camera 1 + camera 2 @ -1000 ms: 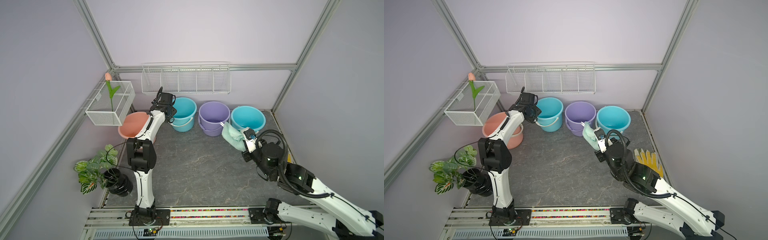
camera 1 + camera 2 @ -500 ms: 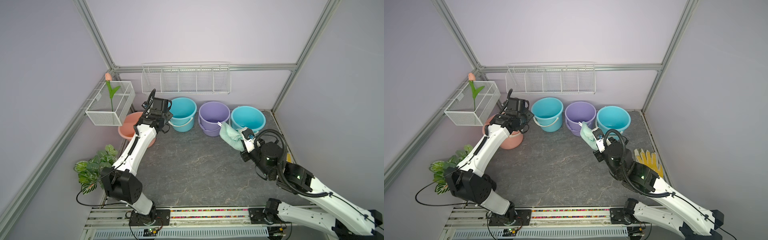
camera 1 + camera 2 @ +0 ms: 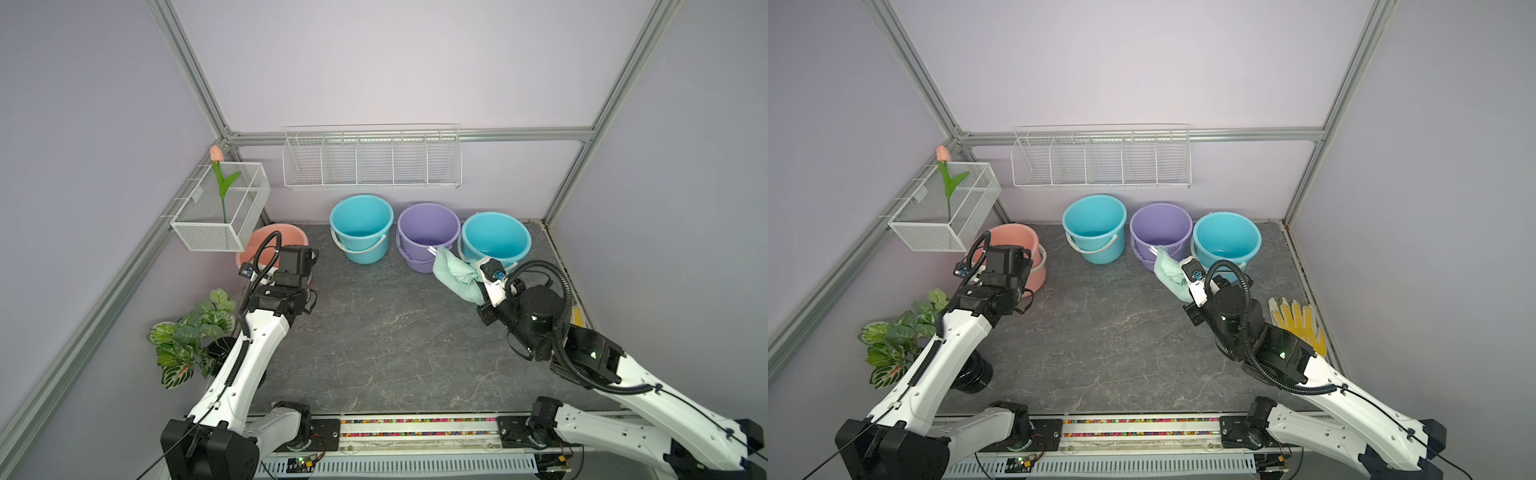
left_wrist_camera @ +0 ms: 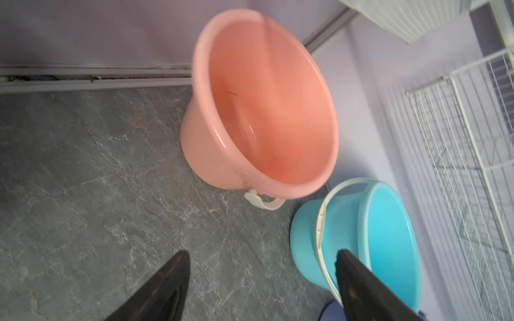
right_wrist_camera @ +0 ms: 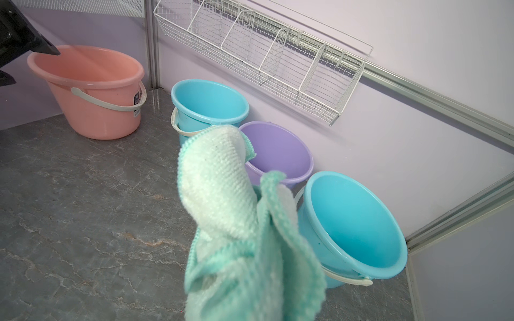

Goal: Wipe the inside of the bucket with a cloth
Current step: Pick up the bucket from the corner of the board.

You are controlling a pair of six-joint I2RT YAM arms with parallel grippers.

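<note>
The pale mint-green cloth hangs bunched from my right gripper, which is shut on it; its fingers are buried in the fabric. The cloth is held above the floor in front of the purple bucket and the right teal bucket. A second teal bucket stands left of the purple one. My left gripper is open and empty, just in front of the pink bucket, touching nothing.
A yellow-and-white work glove lies on the floor at the right wall. A potted plant stands at the left. A wire basket with a tulip overhangs the pink bucket. A wire rack hangs above the buckets.
My left arm has drawn back from between the pink and left teal buckets towards the front, and its jaws have widened. The right gripper with the cloth has shifted slightly left.
</note>
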